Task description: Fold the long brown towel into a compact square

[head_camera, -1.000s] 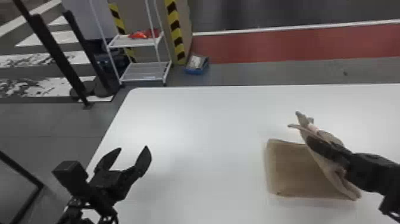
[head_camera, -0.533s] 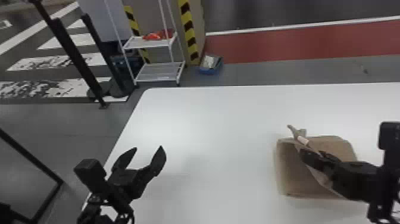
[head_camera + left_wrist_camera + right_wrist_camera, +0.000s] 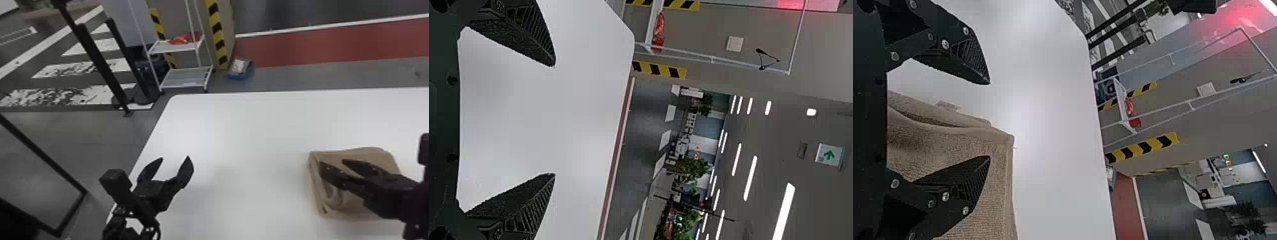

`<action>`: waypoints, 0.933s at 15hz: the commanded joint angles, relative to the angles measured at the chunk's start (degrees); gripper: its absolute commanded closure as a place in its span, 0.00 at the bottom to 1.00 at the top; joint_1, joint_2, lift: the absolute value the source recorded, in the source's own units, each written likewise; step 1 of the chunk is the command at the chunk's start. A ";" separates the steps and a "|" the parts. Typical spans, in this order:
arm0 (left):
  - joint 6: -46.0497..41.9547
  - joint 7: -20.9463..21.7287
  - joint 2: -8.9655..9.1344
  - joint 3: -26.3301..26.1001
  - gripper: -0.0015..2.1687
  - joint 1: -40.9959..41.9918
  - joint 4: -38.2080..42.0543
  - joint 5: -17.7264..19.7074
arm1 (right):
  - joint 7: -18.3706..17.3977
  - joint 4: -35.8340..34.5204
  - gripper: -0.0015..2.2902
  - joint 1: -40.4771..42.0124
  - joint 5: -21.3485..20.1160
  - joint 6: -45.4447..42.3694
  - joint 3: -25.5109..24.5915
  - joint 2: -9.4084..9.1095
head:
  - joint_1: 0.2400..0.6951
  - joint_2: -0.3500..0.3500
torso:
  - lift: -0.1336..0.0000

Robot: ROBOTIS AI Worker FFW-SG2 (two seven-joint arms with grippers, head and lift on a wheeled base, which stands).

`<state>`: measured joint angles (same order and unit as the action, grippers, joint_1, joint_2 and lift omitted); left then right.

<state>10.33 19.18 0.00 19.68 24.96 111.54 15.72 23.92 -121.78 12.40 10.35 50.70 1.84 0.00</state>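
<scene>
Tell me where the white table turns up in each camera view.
Head view: white table, centre to right, the brown towel on it.
Left wrist view: table beyond the left gripper.
Right wrist view: table beyond the right gripper and the towel.
Shared landmark: black-and-yellow striped tape beyond the table.

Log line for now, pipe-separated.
brown towel: folded, left edge loosely curled | right gripper: open, over towel | left gripper: open, over table

Over there I see 1 white table (image 3: 242, 134) with a smooth top and a rounded far-left corner, and right on it, toward the robot's right, lies 1 brown towel (image 3: 378, 155), folded up with its layers bulging unevenly.
</scene>
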 commanded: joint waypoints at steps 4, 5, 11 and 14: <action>0.00 0.07 0.15 0.00 0.04 0.26 0.35 0.01 | 0.08 1.73 0.85 -1.59 -4.02 4.64 0.80 -0.05 | 1.00 0.94 | 0.08; 0.00 0.07 0.15 0.00 0.04 0.26 0.35 0.01 | 0.08 2.25 0.87 -1.95 -4.37 5.52 0.97 -0.05 | 1.00 0.93 | 0.08; 0.00 0.16 0.15 0.00 0.04 0.35 0.44 0.01 | 2.98 3.13 0.87 -2.12 -6.57 10.09 4.31 -0.05 | 1.00 0.96 | 0.08; 0.00 0.16 0.15 0.00 0.04 0.35 0.53 0.10 | 7.37 2.34 0.87 -1.24 -5.87 8.86 4.40 -0.05 | 1.00 1.00 | 0.08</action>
<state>10.33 19.33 0.00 19.69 25.31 112.01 15.79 30.12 -118.80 10.62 4.01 60.28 6.30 0.00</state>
